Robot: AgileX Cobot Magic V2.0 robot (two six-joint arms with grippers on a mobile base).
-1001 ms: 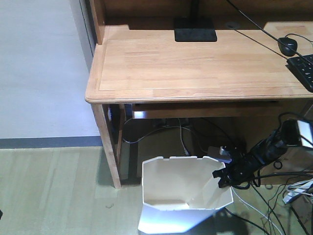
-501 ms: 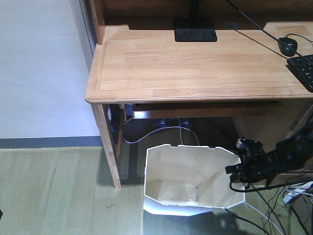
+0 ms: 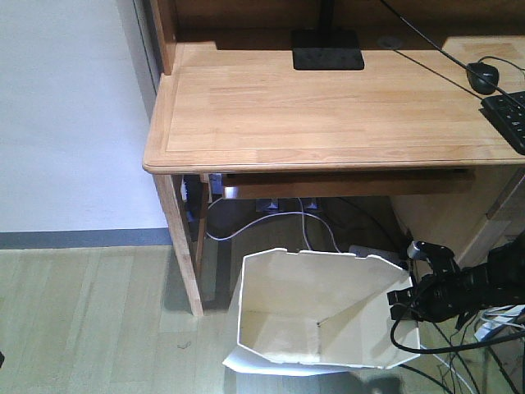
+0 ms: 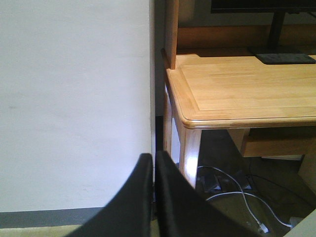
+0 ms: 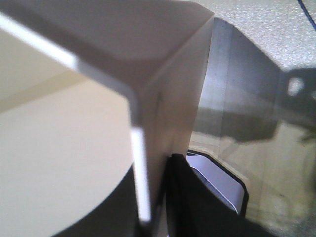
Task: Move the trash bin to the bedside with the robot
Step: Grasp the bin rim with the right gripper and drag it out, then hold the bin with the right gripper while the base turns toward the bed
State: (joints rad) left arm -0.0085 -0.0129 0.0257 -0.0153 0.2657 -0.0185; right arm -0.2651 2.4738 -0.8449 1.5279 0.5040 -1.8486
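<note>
The white faceted trash bin [image 3: 316,312] hangs tilted above the floor in front of the desk, its cream inside facing the front view. My right gripper [image 3: 402,302], on the slim black arm [image 3: 467,289], is shut on the bin's right rim. In the right wrist view the bin wall [image 5: 168,98] runs down between the black fingers [image 5: 185,197], one inside and one outside; the right gripper [image 5: 153,202] pinches it. My left gripper [image 4: 154,160] is shut with nothing in it, off near the wall. The bedside is out of view.
A light wooden desk [image 3: 328,107] carries a monitor base [image 3: 326,49], mouse [image 3: 484,75] and keyboard [image 3: 509,115]. Its front left leg [image 3: 184,246] stands left of the bin. Loose cables [image 3: 308,217] lie under the desk and at the right. A white wall [image 4: 74,98] is on the left.
The bin has come out from under the desk toward the camera and looks larger and more tilted. My right gripper moved right and up with the rim in its grip.
</note>
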